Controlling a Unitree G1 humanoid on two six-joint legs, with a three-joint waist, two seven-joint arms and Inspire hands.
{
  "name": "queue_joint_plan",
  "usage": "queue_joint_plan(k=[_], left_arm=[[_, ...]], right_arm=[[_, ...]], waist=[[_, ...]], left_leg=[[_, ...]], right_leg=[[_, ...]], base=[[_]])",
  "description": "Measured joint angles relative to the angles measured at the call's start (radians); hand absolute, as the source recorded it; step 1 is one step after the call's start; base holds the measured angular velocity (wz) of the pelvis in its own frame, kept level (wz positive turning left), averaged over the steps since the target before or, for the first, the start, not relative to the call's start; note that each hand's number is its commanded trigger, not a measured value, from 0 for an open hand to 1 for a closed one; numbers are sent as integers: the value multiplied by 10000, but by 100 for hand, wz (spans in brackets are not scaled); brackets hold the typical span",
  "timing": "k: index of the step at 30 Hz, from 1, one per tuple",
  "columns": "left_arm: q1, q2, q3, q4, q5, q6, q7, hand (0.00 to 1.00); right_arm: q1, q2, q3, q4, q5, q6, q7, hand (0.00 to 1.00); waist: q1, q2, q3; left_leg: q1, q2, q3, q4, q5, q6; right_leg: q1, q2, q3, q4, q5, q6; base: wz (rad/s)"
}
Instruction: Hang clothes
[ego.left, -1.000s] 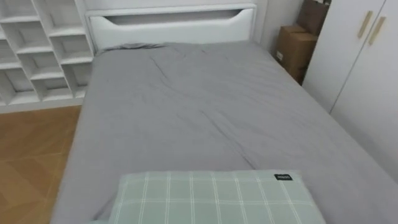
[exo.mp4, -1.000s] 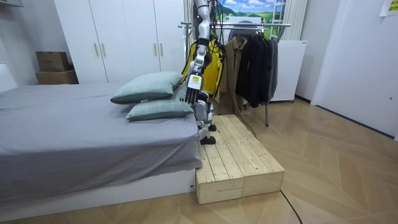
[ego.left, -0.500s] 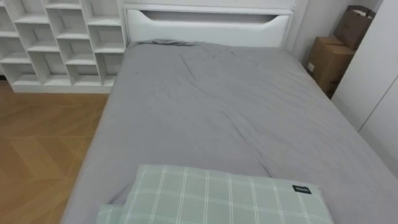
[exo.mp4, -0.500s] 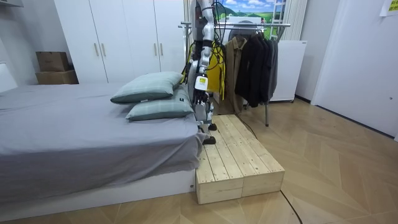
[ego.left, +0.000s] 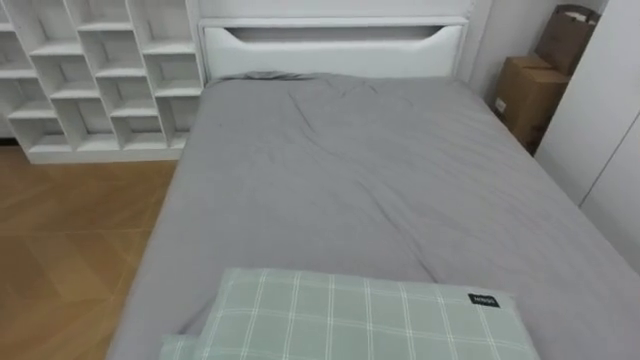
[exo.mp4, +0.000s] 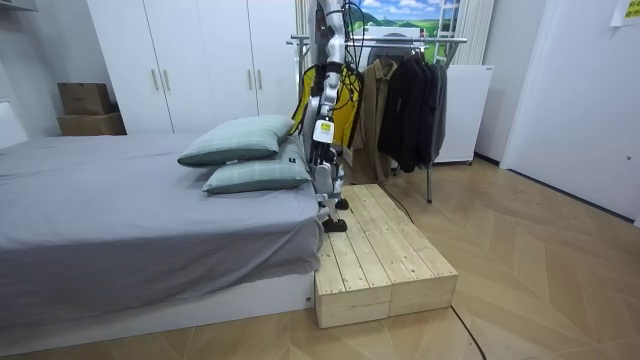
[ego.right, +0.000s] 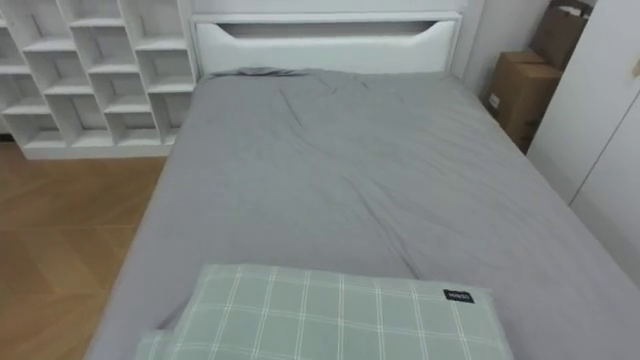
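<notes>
The clothes are by the metal clothes rail (exo.mp4: 440, 40), behind the robot. Dark jackets (exo.mp4: 412, 95) and a brown coat (exo.mp4: 376, 100) hang on it. A bright yellow piece of clothing (exo.mp4: 345, 100) is right beside the robot's body, at the end of the rail nearest the bed. It may hang on the rail or be held up; I cannot tell which. So some clothes are already up. I think the yellow one is the job in hand.

The robot stands on the pale wooden platform (exo.mp4: 375, 250), at the end of the bed where the pillows lie. It looks along the grey-sheeted bed (ego.left: 350, 180). Its left hand (exo.mp4: 321, 142) hangs by its side. It is too small to tell if the fingers are apart or together.

No clothes lie on the sheet. A green checked pillow (ego.left: 360, 320) sits at the near edge.

The white cube shelf (ego.left: 100, 80) stands past the bed's far left corner, with nothing to see in its holes. Two brown cardboard boxes (ego.left: 527, 90) stand by the far right corner; I cannot see inside them. The tall white wardrobe (exo.mp4: 180, 60) has its doors closed.
</notes>
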Motion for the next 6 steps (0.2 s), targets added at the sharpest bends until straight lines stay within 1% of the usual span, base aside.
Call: queue_joint_plan(k=[2, 6], left_arm=[[19, 2, -1, 20, 2, 0, -17, 0], [13, 9, -5, 44, 4, 0, -201, 0]], right_arm=[[-12, 3, -1, 34, -4, 0, -3, 0], [-10, 10, -1, 85, -4, -1, -2, 0]], waist=[[16, 1, 8], [9, 14, 58]], left_leg=[[59, 18, 70, -35, 0, 0], [106, 21, 120, -104, -1, 1]], right_leg=[[20, 0, 54, 6, 0, 0], [15, -1, 124, 7, 0, 0]], base=[[-9], [-4]])
